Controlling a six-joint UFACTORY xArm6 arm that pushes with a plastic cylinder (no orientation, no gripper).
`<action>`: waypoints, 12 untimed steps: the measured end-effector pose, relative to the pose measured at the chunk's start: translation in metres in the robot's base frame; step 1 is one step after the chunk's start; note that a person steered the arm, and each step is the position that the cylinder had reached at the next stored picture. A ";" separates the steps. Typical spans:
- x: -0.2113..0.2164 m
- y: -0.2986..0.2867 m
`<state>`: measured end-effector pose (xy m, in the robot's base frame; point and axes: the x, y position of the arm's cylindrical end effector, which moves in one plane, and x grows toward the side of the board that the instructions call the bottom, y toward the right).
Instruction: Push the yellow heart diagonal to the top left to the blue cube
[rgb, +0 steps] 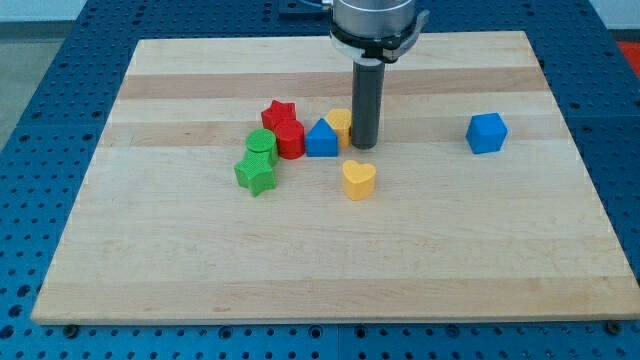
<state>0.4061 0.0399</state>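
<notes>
- Tip first: we have no jaws at all, so nothing opens or shuts — our arm ends in a dark rod, and my tip (364, 146) sits on the board, touching or almost touching a yellow block (340, 122) on its left side.
- The yellow heart (359, 179) lies near the middle of the board, just below my tip and a little to the view's left.
- The blue cube (487, 132) sits well apart, off to the view's right and a bit higher than the heart.
- So we think the heart must travel right and up, ending up and to the left of the cube. We would need to get my tip around to the heart's left side first — we are on the wrong side now.
- The heart lies flat with its two bumps toward the view's top and its point toward the bottom. It is about as wide as it is tall, so it has no real long side.
- A blue block with a pointed top (321, 139), a red block (290, 138), a red star (279, 112), a green round block (262, 145) and a green star (255, 175) huddle to the heart's upper left.
</notes>
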 end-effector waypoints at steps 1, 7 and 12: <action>0.005 0.023; 0.080 -0.025; -0.012 0.020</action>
<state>0.3939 0.0603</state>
